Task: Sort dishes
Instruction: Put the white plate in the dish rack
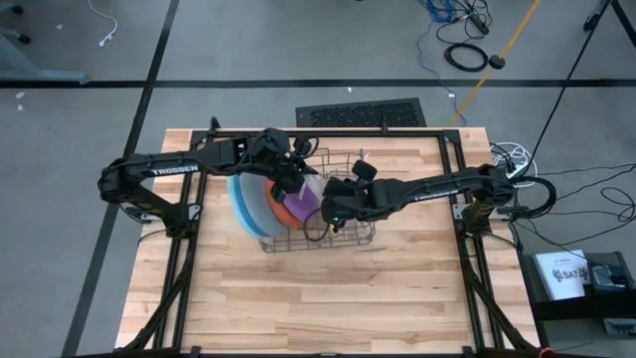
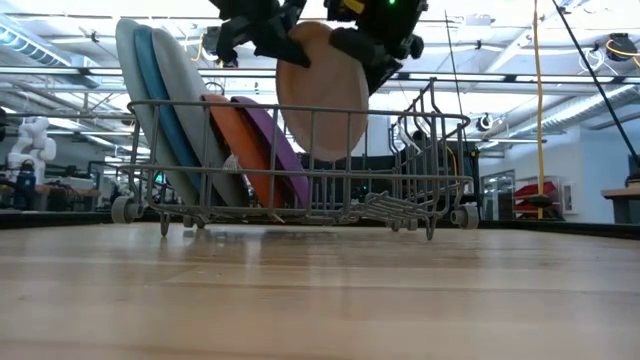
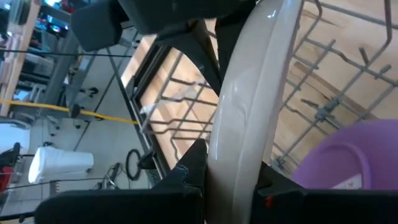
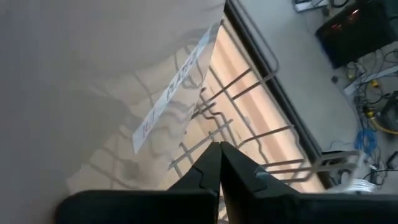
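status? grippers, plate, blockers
Left gripper clamped on beige plate, upright over rack. Right gripper shut beside it, empty. Nothing blocking.

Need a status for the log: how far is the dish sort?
Mostly done. Grey plate, blue plate, pale blue plate, orange plate and purple plate stand in the rack. The beige plate hangs above it, clamped by the left hand. The right hand is shut alongside, holding nothing. Left: slot that plate.

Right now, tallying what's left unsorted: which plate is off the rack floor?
The beige plate, gripped by the left gripper above the rack; the other five stand slotted.
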Robot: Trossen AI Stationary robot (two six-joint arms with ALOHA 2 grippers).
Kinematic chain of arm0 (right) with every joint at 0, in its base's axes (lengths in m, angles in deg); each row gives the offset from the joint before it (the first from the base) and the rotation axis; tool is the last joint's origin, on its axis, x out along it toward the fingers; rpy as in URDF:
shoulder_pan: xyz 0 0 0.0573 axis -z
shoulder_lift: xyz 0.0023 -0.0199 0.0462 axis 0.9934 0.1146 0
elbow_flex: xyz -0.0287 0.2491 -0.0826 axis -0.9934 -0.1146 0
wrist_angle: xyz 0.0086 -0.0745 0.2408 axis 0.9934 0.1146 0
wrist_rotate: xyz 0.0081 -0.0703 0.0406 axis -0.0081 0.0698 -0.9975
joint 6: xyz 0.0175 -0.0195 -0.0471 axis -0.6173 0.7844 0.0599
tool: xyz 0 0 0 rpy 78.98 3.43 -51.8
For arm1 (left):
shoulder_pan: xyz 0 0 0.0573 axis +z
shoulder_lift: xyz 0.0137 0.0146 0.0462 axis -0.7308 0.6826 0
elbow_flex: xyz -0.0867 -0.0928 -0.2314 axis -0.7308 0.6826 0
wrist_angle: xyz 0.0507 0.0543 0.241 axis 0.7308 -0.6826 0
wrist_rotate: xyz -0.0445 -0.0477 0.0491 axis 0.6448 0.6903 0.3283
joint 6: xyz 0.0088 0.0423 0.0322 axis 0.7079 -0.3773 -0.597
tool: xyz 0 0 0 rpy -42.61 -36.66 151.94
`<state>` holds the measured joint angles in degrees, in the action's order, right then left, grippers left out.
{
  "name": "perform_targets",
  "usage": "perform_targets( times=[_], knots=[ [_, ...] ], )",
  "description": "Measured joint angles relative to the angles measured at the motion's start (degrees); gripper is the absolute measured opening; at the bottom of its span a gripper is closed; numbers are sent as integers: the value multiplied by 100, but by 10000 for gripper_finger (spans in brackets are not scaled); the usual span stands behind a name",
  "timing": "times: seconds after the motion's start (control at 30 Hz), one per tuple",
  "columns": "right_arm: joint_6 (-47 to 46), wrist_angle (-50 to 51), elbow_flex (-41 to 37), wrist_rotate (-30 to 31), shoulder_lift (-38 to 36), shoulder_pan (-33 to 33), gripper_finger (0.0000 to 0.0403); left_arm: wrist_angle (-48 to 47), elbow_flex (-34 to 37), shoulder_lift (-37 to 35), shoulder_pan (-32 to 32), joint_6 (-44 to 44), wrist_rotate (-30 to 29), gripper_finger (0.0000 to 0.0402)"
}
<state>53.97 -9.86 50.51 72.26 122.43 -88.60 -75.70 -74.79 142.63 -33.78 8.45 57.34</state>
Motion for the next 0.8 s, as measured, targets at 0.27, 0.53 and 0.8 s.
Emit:
perform_targets(
  times=[0.27,0.53,0.8],
  knots=[
    [263,-420,-2,-204,124,74,0,77,0,234,-10,61,-110,73],
    [288,-598,-2,-359,135,80,0,133,-9,476,-16,59,-169,89],
    [306,-589,-2,-360,133,74,0,-129,-13,473,-9,-226,-381,41]
  ],
)
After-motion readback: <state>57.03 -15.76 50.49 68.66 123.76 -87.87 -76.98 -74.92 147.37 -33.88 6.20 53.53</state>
